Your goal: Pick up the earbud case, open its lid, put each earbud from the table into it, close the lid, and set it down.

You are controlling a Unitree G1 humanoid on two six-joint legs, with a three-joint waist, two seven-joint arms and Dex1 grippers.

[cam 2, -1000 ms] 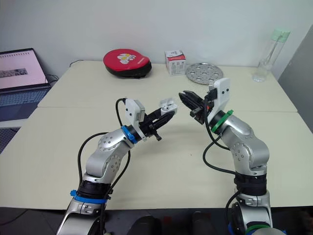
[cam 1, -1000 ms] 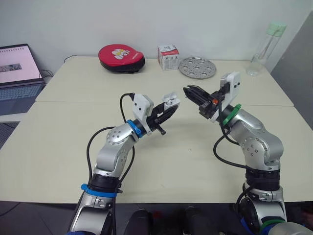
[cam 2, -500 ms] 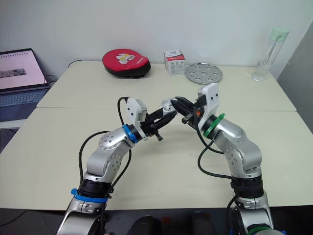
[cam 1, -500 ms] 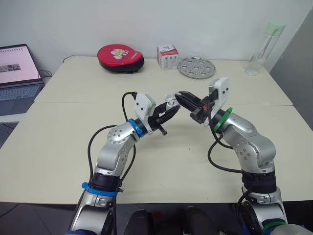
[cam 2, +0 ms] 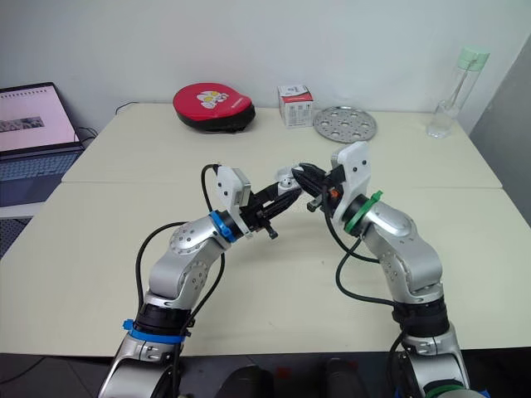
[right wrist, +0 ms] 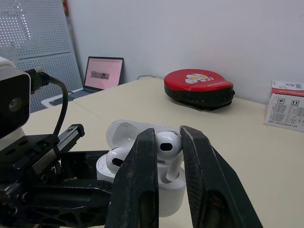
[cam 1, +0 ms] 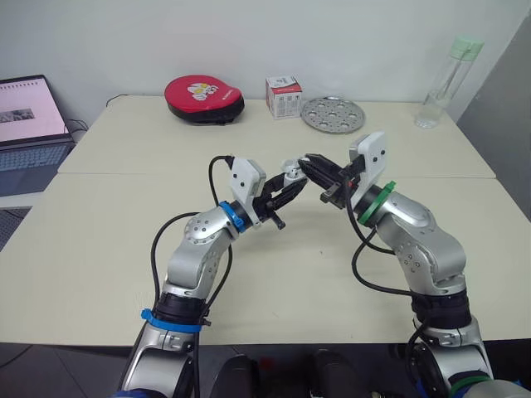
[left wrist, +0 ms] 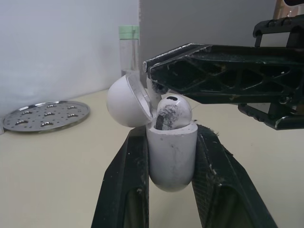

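Note:
My left gripper [cam 1: 284, 183] is shut on the white earbud case [left wrist: 171, 154], holding it upright above the table's middle with its lid [left wrist: 124, 102] swung open. One earbud [left wrist: 173, 110] sits in the case. My right gripper [cam 1: 309, 163] meets the case from the right and is shut on a second white earbud [right wrist: 167, 144]. This earbud hangs right over the case's free slot, its stem pointing down into the opening [right wrist: 173, 183]. The seated earbud [right wrist: 114, 159] lies beside it.
Along the table's far edge stand a red round pouch [cam 1: 205, 98], a small white box [cam 1: 284, 96], a perforated metal plate [cam 1: 333, 114] and a clear bottle [cam 1: 448, 79]. A laptop [cam 1: 29, 116] sits at the far left, off the table.
My right gripper has moved left with the earbud until it is over the open case. The left gripper with the case has barely moved.

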